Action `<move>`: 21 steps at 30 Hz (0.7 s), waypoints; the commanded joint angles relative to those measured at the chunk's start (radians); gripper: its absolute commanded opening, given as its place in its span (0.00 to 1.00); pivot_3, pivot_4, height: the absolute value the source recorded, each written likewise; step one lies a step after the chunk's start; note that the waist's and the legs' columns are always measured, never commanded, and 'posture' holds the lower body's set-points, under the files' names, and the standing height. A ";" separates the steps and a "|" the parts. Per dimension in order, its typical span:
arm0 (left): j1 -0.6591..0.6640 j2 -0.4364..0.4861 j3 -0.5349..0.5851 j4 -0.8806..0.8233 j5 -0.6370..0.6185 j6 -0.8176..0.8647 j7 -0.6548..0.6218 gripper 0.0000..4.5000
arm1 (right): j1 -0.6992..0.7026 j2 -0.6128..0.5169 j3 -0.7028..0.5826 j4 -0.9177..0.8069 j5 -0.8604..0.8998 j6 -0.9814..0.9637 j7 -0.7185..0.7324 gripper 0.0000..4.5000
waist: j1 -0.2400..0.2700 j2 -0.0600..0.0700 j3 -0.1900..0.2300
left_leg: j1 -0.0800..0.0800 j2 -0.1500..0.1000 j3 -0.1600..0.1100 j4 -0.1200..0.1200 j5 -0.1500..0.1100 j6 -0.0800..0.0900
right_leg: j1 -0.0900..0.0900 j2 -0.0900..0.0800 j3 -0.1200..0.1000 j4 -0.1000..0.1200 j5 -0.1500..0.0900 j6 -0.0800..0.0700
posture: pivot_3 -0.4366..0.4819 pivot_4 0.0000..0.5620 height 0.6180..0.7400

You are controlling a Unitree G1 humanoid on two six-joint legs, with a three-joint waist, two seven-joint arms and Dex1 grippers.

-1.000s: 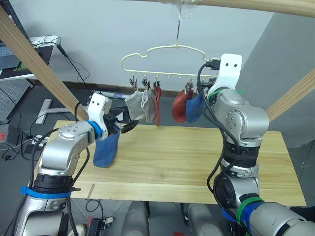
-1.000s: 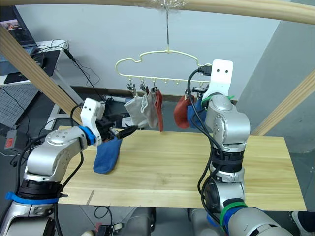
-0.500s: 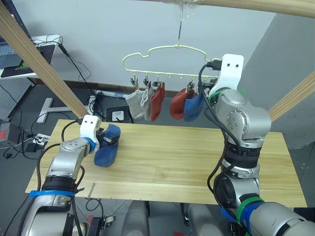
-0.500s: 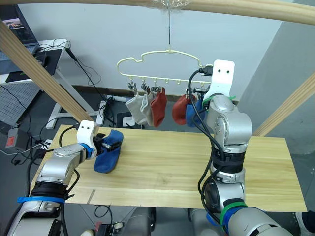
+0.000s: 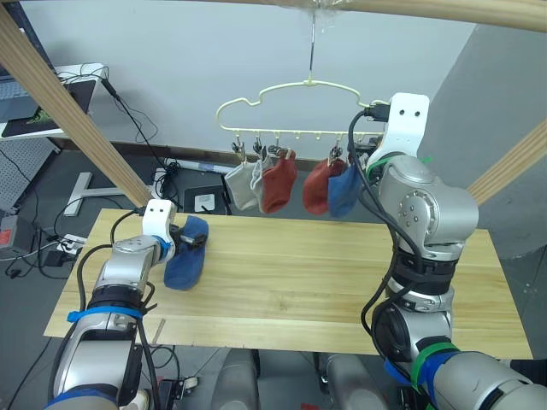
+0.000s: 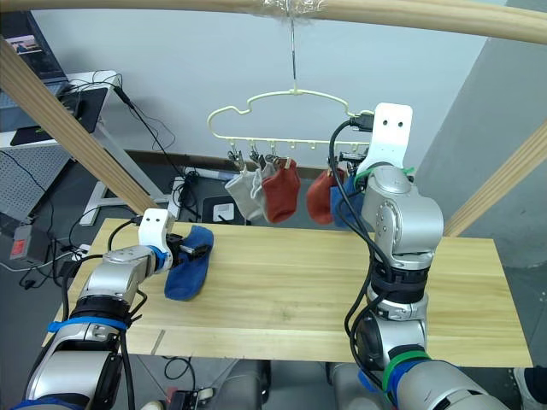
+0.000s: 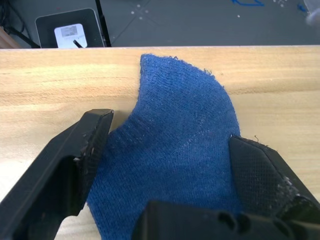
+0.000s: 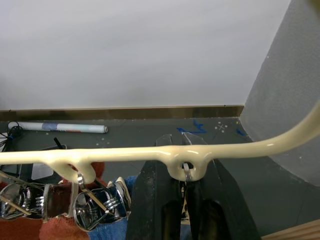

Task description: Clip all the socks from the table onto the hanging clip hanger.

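Since 1 s ago, left gripper (image 7: 165,150) dropped from mid-air to the counter (image 5: 325,265) w/ blue sock (image 7: 175,150); jaws spread astride it. Soft, limp, light: pinch cuff edge. Right gripper (image 8: 187,210) jaws pressed on a clip under clip hanger (image 5: 286,85).
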 commanded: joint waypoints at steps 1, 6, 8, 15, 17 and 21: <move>0.053 -0.012 -0.026 0.008 0.022 0.036 -0.018 0.68 | -0.005 -0.002 -0.001 -0.053 -0.008 -0.001 -0.006 0.00 | -0.003 0.000 -0.001 | 0.001 0.000 0.000 0.000 0.000 0.000 | 0.000 0.000 0.000 0.000 0.000 0.000 | 0.43 0.45 1.00; 0.073 -0.011 -0.027 -0.030 0.020 0.059 -0.032 0.33 | -0.005 -0.003 -0.001 -0.051 -0.006 0.000 -0.003 0.00 | -0.013 0.000 -0.001 | 0.001 0.000 0.000 0.000 0.000 0.001 | 0.001 0.000 0.000 0.001 0.000 0.000 | 0.43 0.45 1.00; 0.081 -0.011 -0.027 -0.045 0.020 0.067 -0.035 0.20 | -0.004 -0.003 -0.001 -0.050 -0.006 0.000 -0.002 0.00 | -0.016 0.000 -0.002 | 0.001 0.000 0.000 0.000 0.000 0.001 | 0.001 0.000 0.000 0.001 0.000 0.000 | 0.43 0.45 1.00; 0.114 -0.029 -0.037 -0.188 -0.015 0.105 -0.099 0.01 | -0.002 0.006 -0.004 -0.049 0.001 0.010 0.004 0.00 | -0.020 0.000 -0.002 | 0.001 0.000 0.000 0.000 0.000 0.001 | 0.001 0.000 0.000 0.001 0.000 0.000 | 0.43 0.46 1.00; 0.119 -0.042 -0.038 -0.287 -0.050 0.141 -0.136 0.01 | -0.004 0.011 -0.010 -0.050 0.006 0.017 0.007 0.00 | -0.017 0.000 -0.002 | 0.001 0.000 0.000 0.000 0.000 0.001 | 0.001 0.000 0.000 0.000 0.000 0.000 | 0.43 0.46 1.00; 0.098 -0.077 -0.059 -0.469 -0.116 0.238 -0.203 0.01 | -0.008 0.023 -0.019 -0.051 0.012 0.031 0.007 0.00 | -0.013 0.000 -0.002 | 0.000 0.000 0.000 0.000 0.000 0.001 | 0.001 0.000 0.000 -0.001 0.000 0.000 | 0.43 0.46 1.00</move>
